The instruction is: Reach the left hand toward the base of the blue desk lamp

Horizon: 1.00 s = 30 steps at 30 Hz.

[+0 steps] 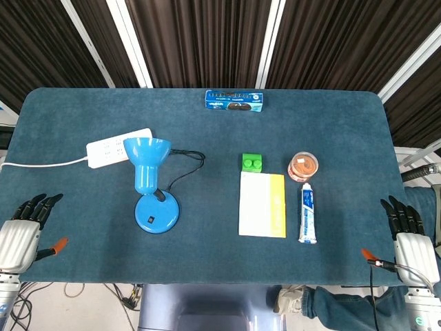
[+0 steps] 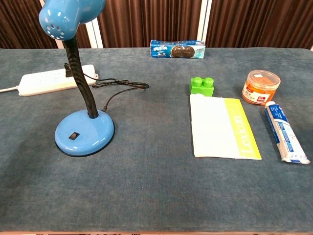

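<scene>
The blue desk lamp stands left of the table's middle, its round base (image 1: 156,213) (image 2: 84,131) flat on the cloth and its shade (image 1: 146,153) (image 2: 71,14) raised on a black neck. My left hand (image 1: 23,231) lies at the table's near left corner, well left of the base, fingers stretched out and holding nothing. At the near right corner my right hand (image 1: 410,238) lies the same way, empty. The chest view shows neither hand.
A white power strip (image 1: 117,147) (image 2: 55,79) with the lamp's black cord (image 2: 117,88) lies behind the lamp. To the right are a green brick (image 1: 251,163), a white and yellow booklet (image 1: 262,205), an orange jar (image 1: 303,165) and a toothpaste tube (image 1: 307,214). A biscuit packet (image 1: 234,100) sits at the far edge.
</scene>
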### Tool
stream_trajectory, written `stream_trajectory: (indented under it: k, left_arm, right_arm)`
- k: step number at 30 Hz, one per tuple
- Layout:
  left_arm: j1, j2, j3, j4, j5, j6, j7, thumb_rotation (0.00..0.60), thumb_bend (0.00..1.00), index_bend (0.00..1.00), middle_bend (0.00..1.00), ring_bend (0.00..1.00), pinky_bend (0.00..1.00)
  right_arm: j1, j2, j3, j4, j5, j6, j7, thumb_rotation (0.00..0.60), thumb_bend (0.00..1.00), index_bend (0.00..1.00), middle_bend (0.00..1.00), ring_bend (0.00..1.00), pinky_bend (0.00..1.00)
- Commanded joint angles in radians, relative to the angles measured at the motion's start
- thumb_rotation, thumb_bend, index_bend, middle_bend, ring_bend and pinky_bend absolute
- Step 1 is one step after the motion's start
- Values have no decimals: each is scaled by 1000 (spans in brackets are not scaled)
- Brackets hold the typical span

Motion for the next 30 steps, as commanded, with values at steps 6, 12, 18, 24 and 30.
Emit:
stream_trajectory:
  k: [6, 12, 18, 24, 30]
  left_arm:
    - [1, -1, 0, -3, -2, 0, 9, 600, 173, 110, 187, 100, 187]
    - [-7, -7, 3, -1, 15, -9, 9, 600, 177, 46, 222, 177, 299]
    - [-40, -32, 8, 34, 91, -25, 20, 600, 317, 23, 499, 506, 573]
    - [-112, -23, 25, 15, 115, -155, 50, 600, 408, 38, 604, 601, 619]
    - [-175, -62, 35, 16, 60, -306, 78, 600, 549, 38, 708, 699, 707]
  right_arm:
    - [-1, 1, 1, -1, 3, 1, 2, 600, 107, 0, 18, 38, 0]
    - [1, 0, 1, 0, 6, -4, 1, 600, 106, 0, 18, 38, 0]
    - [1, -3, 6, 2, 17, -4, 1, 600, 106, 0, 18, 38, 0]
    - [5, -10, 3, 3, 16, -12, -15, 600, 107, 0, 18, 38, 0]
    - [5, -13, 5, 3, 21, -12, -22, 600, 107, 0, 18, 38, 0]
